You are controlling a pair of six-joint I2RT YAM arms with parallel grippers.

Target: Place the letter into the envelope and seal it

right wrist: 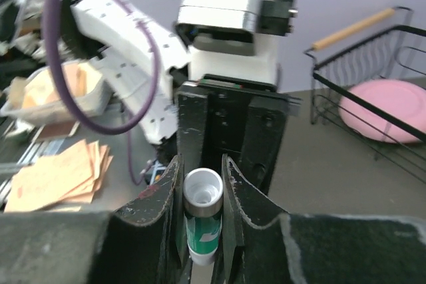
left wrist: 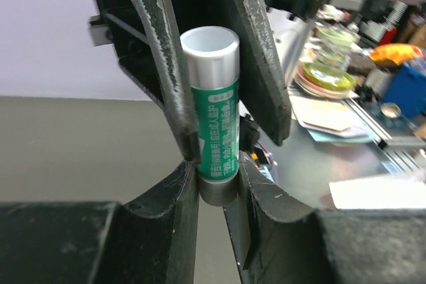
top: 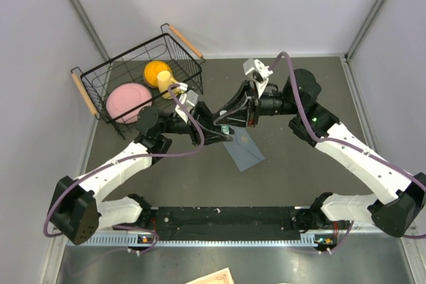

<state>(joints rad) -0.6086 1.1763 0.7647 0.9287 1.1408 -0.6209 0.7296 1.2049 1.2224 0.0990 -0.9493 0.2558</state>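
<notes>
Inspecting the middle of the dark grey table, I find both tools committed to one item: a small cylindrical glue stick with a green printed label, grey base and white top. The left gripper is narrowed onto the grey base and has it firmly. The right gripper comes in from the opposite end, its fingers pressed against both sides of the white top, so it too appears clamped on the stick. Principal hazard: two opposed grips on one short tube. Any uneven pull or twist could slide the stick out of one pair of fingers and drop it. From the right wrist the white end looks hollow; whether it is a cap or an open mouth I cannot tell, and exposed glue would smear whatever it lands on. The flat blue-grey paper envelope lies loose on the table just beside the joined fingers, at about 5 o'clock from them. Nothing pins it, so a fall or a swipe could push it askew. The cream letter is not visible on the table; whether it sits inside the envelope I cannot tell. At 10 o'clock stands a black wire basket with wooden handles, holding a round pink plate and a yellow-orange rounded item of uncertain kind.
</notes>
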